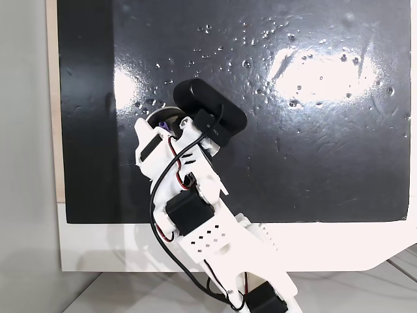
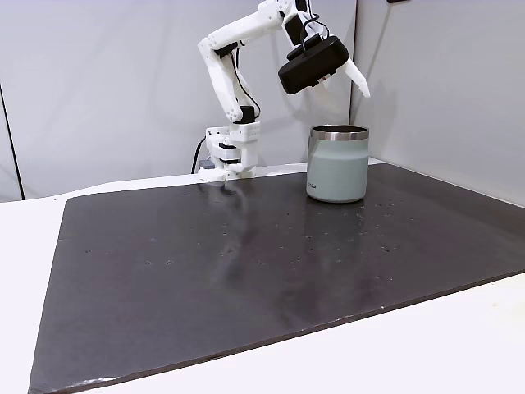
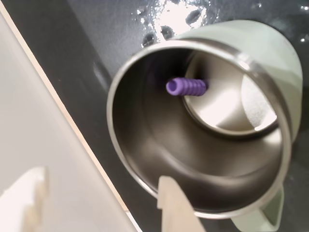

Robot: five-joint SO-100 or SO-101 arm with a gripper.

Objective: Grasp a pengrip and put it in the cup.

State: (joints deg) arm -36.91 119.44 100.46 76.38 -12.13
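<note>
One tiny purple ribbed pengrip (image 3: 187, 87) sat inside the pale grey-green steel-lined cup (image 3: 270, 53), toward twelve o'clock; fingers (image 3: 171, 203) hung wide, empty; best retreat straight upward.

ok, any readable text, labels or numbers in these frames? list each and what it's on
None can be read.
Small dark mark low on the cup wall in a fixed view: too small to read.
Tiny white print on the black camera mounted on the arm in a fixed view: too blurred to read.

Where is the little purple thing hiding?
Find the big dark mat, then the pale green cup standing on it under the robot's gripper. Inside its shiny steel is the pengrip, a tiny ribbed purple tube, the only purple there.
</note>
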